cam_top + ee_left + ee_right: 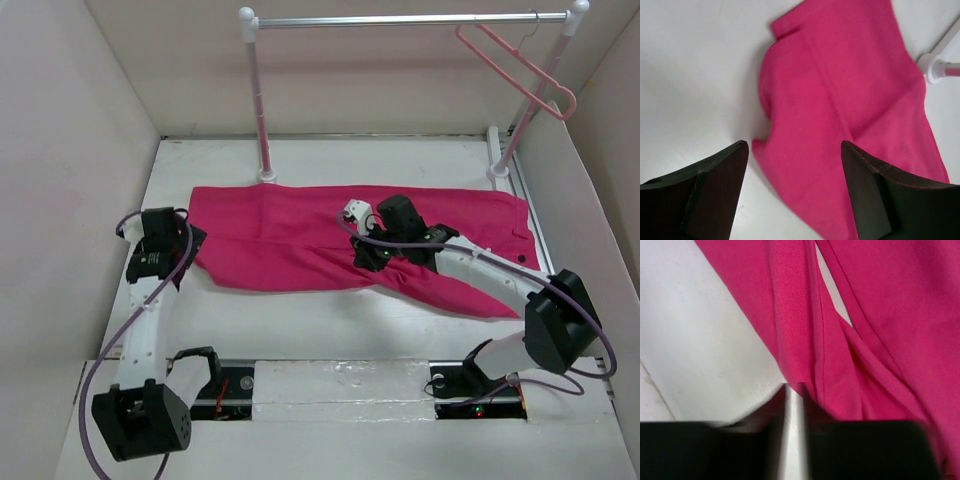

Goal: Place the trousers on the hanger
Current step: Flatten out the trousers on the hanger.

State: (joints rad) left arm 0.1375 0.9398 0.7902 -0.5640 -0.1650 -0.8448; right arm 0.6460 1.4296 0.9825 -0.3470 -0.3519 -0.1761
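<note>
Trousers (pixel 300 235) flat on the table, hanger (pixel 512 74) well apart on the rail (pixel 400 20). Left gripper (pixel 792 150) hovers spread over the leg ends. Right gripper (pixel 794 390) has its fingers drawn nearly together at the cloth's near edge; whether they pinch it cannot be told. Likely risk: a shallow, single-layer grip that slips on lifting, dropping the garment in a heap.

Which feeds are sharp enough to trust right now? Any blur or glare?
Top external: sharp, evenly lit, no glare on the trousers. Left wrist: slightly soft, left claw dark but edges readable. Right wrist: right claw blurred and near-black; fabric weave above it is crisp.
</note>
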